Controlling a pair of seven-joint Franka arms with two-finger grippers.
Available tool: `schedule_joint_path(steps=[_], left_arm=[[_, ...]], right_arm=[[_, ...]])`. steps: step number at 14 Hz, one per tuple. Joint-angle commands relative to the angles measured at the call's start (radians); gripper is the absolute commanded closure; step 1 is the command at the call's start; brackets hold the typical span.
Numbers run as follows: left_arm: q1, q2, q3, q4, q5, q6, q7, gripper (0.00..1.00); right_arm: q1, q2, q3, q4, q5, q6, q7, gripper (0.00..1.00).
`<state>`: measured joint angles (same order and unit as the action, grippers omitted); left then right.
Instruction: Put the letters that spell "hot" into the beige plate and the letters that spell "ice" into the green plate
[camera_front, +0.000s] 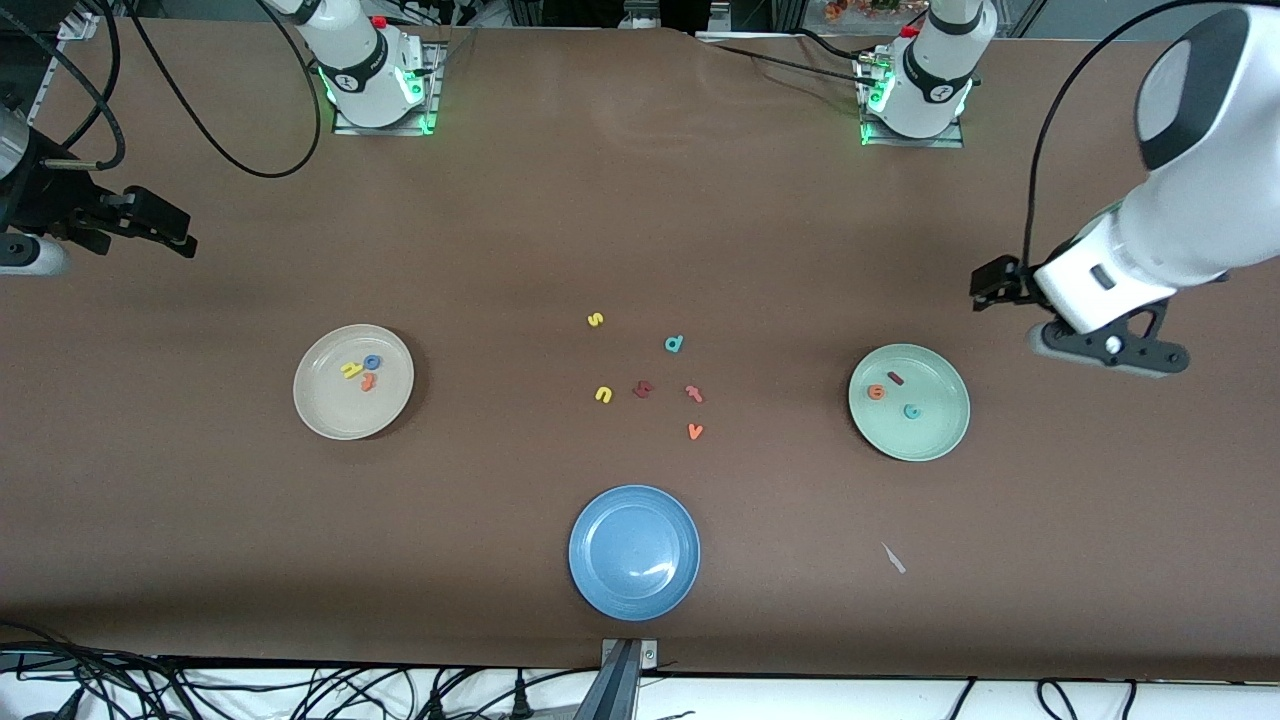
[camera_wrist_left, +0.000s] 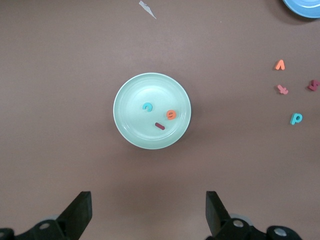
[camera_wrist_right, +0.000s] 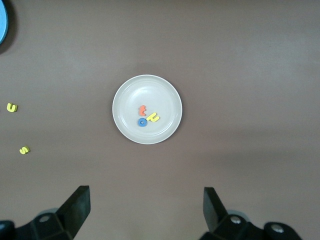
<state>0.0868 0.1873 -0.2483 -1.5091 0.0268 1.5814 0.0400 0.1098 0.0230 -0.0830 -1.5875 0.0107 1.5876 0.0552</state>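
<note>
I see the beige plate (camera_front: 353, 381) on the table (camera_front: 640, 220) toward the right arm's end. It holds three letters in a tight cluster: the yellow "h" (camera_front: 351, 370), the blue "o" (camera_front: 373, 362) and the orange "t" (camera_front: 368, 382). In the right wrist view the "o" (camera_wrist_right: 143, 122) lies close to both the "t" (camera_wrist_right: 143, 110) and the "h" (camera_wrist_right: 154, 118).

The green plate (camera_front: 909, 402) sits toward the left arm's end. It holds the dark red "i" (camera_front: 896, 378), the orange "e" (camera_front: 877, 392) and the teal "c" (camera_front: 912, 411), each apart from the others.

Between the two plates, six letters lie loose on the table: a yellow "s" (camera_front: 595, 320), a teal "d" (camera_front: 674, 344), a yellow "u" (camera_front: 603, 394), a dark red letter (camera_front: 643, 389) whose shape I cannot read, a redder "t" (camera_front: 694, 393) and an orange "v" (camera_front: 695, 431). The blue plate (camera_front: 634, 552) lies nearer to the front camera than these letters. A small pale scrap (camera_front: 893, 558) lies nearer to the front camera than the green plate.

The left gripper (camera_wrist_left: 147, 212) hangs in the air over bare table beside the green plate, fingers (camera_wrist_left: 80, 212) wide apart and holding nothing. The right gripper (camera_wrist_right: 145, 212) hangs over bare table beside the beige plate, fingers (camera_wrist_right: 77, 210) also wide apart and holding nothing.
</note>
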Motion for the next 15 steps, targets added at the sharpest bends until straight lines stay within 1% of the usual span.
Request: schedule_joint_path(steps=[1, 3, 4, 5, 8, 9, 11, 15], left_arm=[[-0.025, -0.138, 0.038, -0.179, -0.028, 0.109, 0.05, 0.0], [-0.044, -0.21, 0.041, -0.264, -0.025, 0.163, 0.041, 0.0], [-0.082, -0.219, 0.066, -0.267, -0.018, 0.163, 0.04, 0.0], [-0.108, -0.221, 0.102, -0.26, -0.018, 0.155, 0.04, 0.0], [-0.113, -0.215, 0.115, -0.241, -0.019, 0.15, 0.041, 0.0], [-0.119, -0.212, 0.119, -0.223, -0.019, 0.131, 0.041, 0.0], [-0.139, -0.198, 0.155, -0.194, -0.025, 0.106, 0.041, 0.0], [-0.128, -0.195, 0.156, -0.192, -0.031, 0.104, 0.038, 0.0]], right_arm=[[-0.001, -0.003, 0.003, 0.0, 0.015, -0.006, 0.012, 0.0], [0.001, -0.003, 0.003, 0.0, 0.011, -0.006, 0.017, 0.0], [-0.001, -0.003, 0.003, 0.001, 0.012, -0.006, 0.018, 0.0], [-0.001, -0.002, 0.003, 0.001, 0.015, -0.006, 0.018, 0.0], [-0.001, -0.001, 0.002, 0.003, 0.017, -0.005, 0.021, 0.0], [-0.005, -0.001, 0.0, 0.006, 0.018, -0.006, 0.015, 0.0], [-0.004, -0.003, 0.0, 0.009, 0.018, -0.005, 0.018, 0.0], [-0.009, -0.003, -0.003, 0.011, 0.02, -0.006, 0.02, 0.0]])
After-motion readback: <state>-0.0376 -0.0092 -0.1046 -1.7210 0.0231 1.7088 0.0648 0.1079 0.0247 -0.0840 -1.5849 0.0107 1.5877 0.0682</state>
